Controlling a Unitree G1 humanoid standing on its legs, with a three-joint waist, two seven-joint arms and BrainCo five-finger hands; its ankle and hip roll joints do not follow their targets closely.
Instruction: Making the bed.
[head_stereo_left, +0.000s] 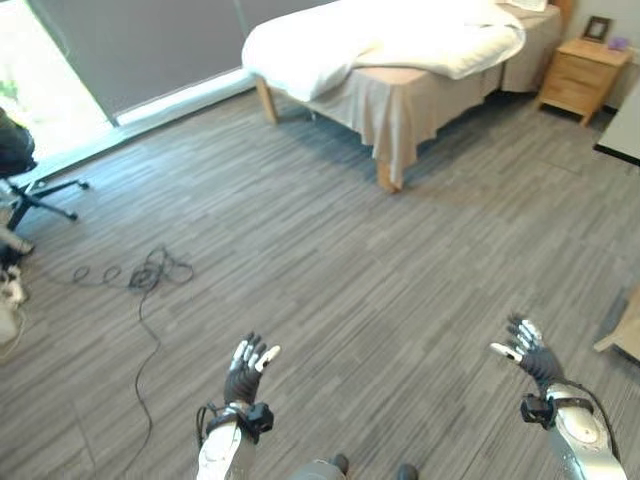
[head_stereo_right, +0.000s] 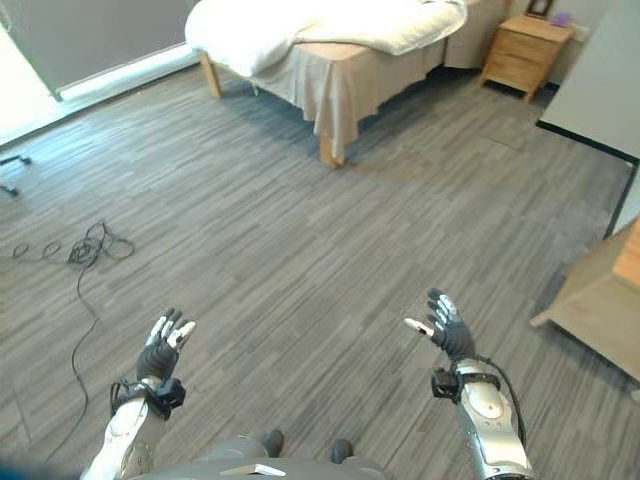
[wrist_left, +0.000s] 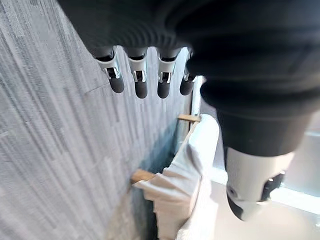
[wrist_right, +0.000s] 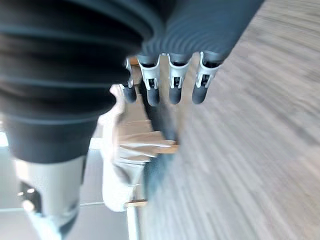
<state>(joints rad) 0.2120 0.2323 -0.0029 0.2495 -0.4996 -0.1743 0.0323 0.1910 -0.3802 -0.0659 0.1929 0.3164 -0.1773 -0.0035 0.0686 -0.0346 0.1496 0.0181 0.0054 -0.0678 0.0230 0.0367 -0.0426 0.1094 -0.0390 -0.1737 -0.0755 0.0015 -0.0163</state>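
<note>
The bed (head_stereo_left: 400, 95) stands far ahead across the room, on wooden legs with a beige skirt. A white duvet (head_stereo_left: 380, 40) lies rumpled over it, bunched toward the near left corner and hanging off that edge. My left hand (head_stereo_left: 245, 372) is raised low in front of me, open, fingers straight and holding nothing. My right hand (head_stereo_left: 530, 355) is raised to the right, also open and holding nothing. Both hands are well short of the bed, over bare floor. The left wrist view shows the bed's sheet corner (wrist_left: 175, 185) past the fingers (wrist_left: 141, 82).
Grey wood-plank floor (head_stereo_left: 330, 260) stretches between me and the bed. A wooden nightstand (head_stereo_left: 580, 75) stands right of the bed. An office chair base (head_stereo_left: 40, 195) is at the far left by the bright window. Light wooden furniture (head_stereo_right: 600, 300) sits close on my right.
</note>
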